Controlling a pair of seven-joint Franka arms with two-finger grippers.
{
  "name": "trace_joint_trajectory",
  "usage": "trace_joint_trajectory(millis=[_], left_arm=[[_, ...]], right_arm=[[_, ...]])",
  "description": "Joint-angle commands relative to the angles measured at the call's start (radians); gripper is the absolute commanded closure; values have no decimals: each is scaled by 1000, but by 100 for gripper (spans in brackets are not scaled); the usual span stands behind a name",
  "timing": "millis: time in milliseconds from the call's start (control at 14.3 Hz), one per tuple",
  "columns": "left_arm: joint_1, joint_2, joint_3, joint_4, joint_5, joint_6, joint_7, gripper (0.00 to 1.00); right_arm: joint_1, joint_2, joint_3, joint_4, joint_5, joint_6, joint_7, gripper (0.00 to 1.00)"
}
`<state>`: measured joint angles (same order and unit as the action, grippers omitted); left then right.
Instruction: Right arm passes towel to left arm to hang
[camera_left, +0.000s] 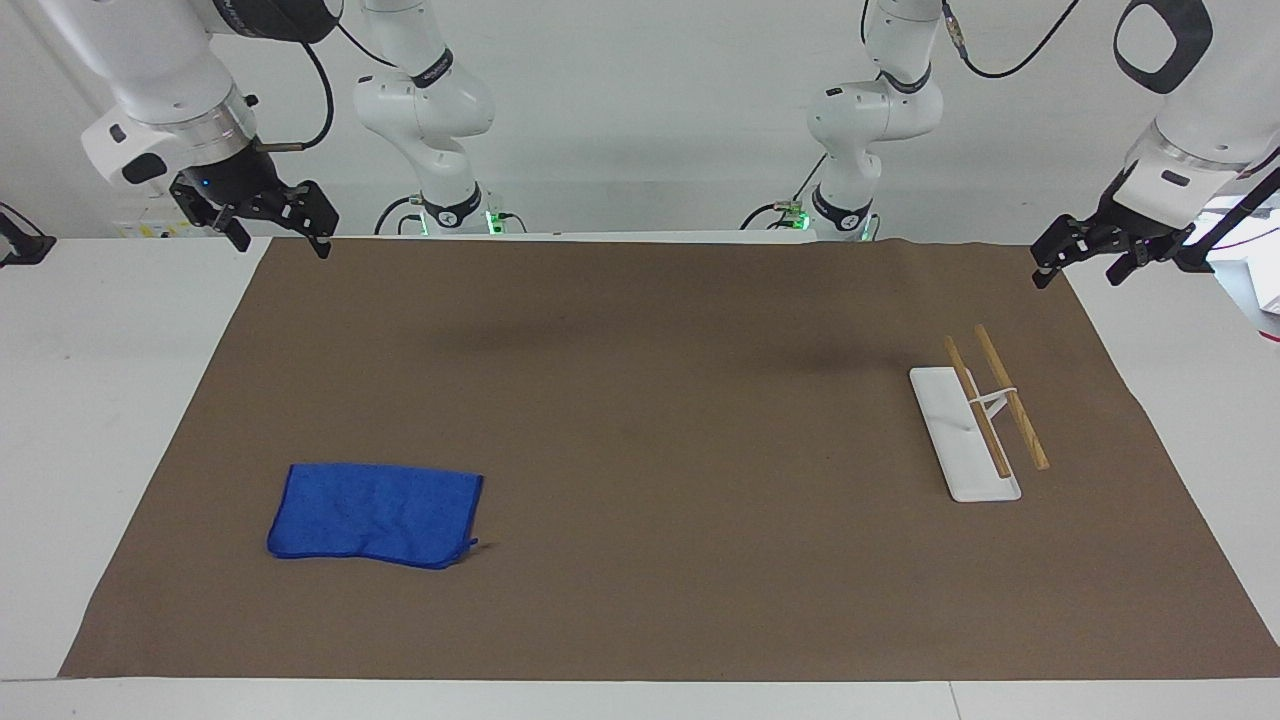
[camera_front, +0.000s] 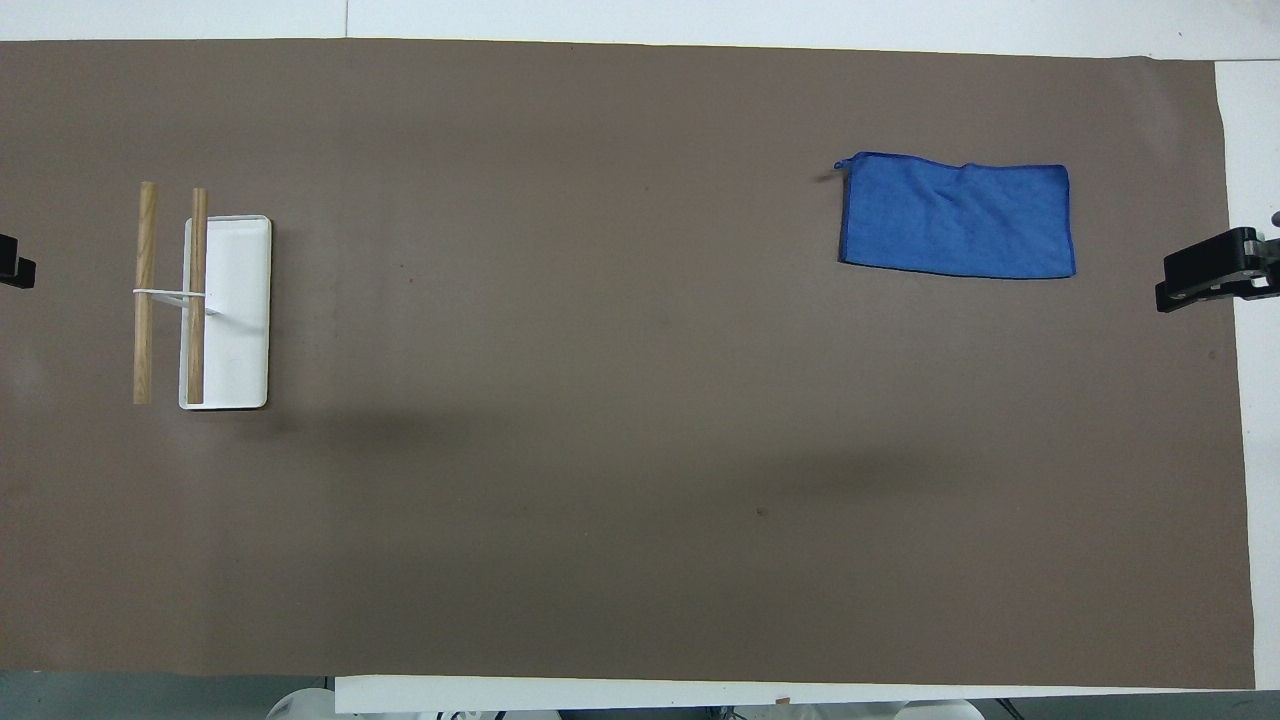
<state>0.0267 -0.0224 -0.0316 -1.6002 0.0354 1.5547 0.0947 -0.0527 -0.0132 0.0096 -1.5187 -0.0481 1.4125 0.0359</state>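
Observation:
The blue towel (camera_left: 375, 512) lies flat on the brown mat, toward the right arm's end of the table; it also shows in the overhead view (camera_front: 955, 220). A short thread tail sticks out at one corner. My right gripper (camera_left: 282, 245) hangs open and empty in the air over the mat's edge at its own end, apart from the towel. One of its fingers (camera_front: 1205, 270) shows in the overhead view. My left gripper (camera_left: 1078, 277) hangs open and empty over the mat's edge at the left arm's end; the arm waits.
A white rack (camera_left: 965, 440) with two wooden bars (camera_left: 1010, 395) stands on the mat toward the left arm's end; it also shows in the overhead view (camera_front: 240, 310). The brown mat (camera_left: 640, 420) covers most of the white table.

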Motion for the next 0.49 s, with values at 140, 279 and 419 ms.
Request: trace_joint_trajectory(millis=[140,279,419], left_arm=[[-45,-24,1,8,6,-154,2,0],[-48,-36,1,-10,5,-154,0,0],[-47,-36,1,-10,6,-145,-1,0]], right_arm=[[1,-16,1,-26,17,13,-13,0],[-7,-16,1,-26,17,11,-16,0],[-9,-17,1,-26,17,-3,-19,0]])
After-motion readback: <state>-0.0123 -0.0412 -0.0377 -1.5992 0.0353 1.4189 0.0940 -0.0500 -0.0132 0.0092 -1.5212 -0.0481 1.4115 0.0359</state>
